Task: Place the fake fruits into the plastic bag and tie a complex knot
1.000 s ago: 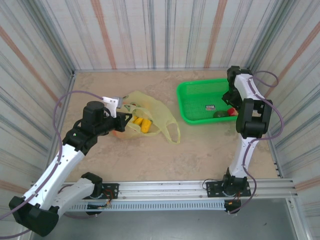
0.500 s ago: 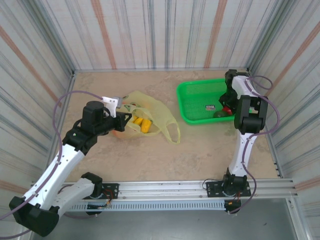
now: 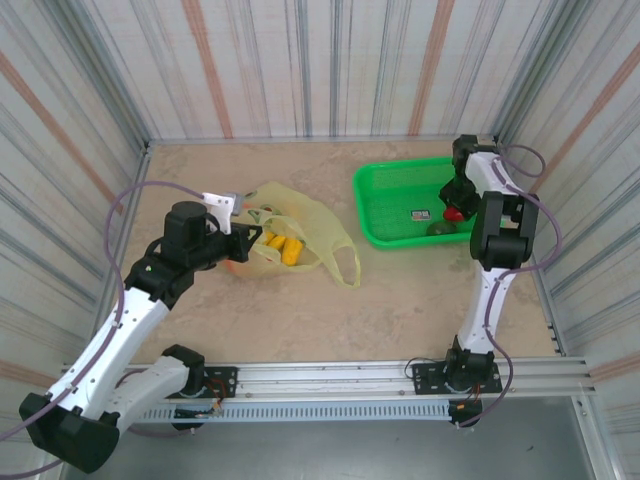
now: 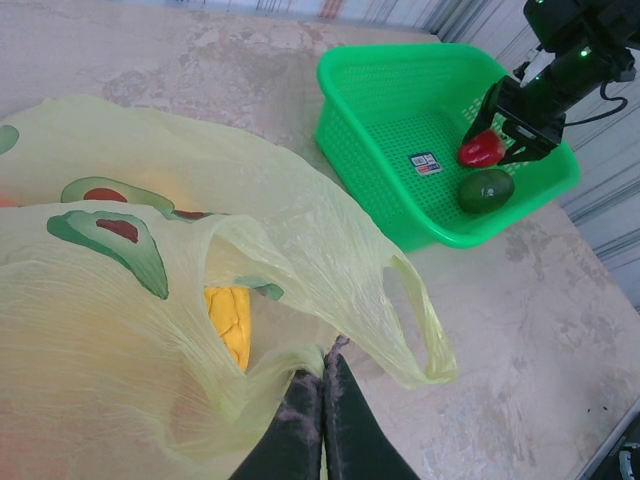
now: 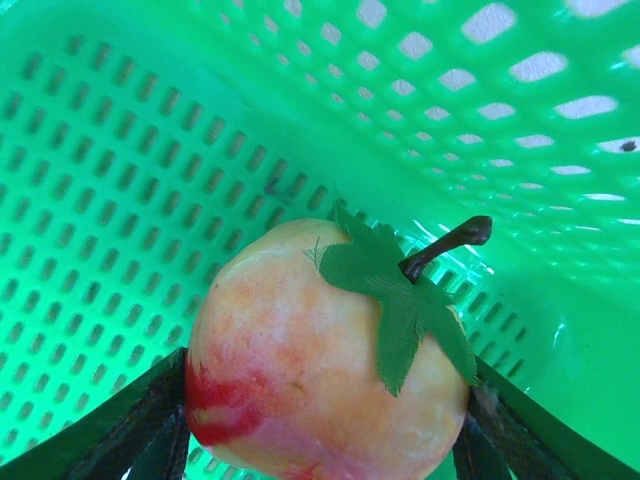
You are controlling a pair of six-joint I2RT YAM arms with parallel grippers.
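Left gripper (image 4: 322, 365) clenched on the rim of the thin pale yellow-green plastic bag (image 4: 120, 330). Bag mouth gapes just ahead of it, yellow plastic fruit (image 4: 232, 320) inside.

Right gripper (image 5: 322, 400) grasps the glossy red-and-cream plastic apple (image 5: 300, 340), fingers (image 5: 140, 420) on both flanks, stem axis tilted up-right, inside the rigid green mesh basket (image 4: 370, 150).

Bag mouth is well apart to the right gripper's left, so I'd judge the carry goes that way.

Left wrist view adds a dark green plastic fruit (image 4: 487, 189) just beside the right gripper. Right wrist view gives the finger contact.

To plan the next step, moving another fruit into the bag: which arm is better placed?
The right. Its pincer holds the red fruit in the basket, while the left pincer is shut on the bag.
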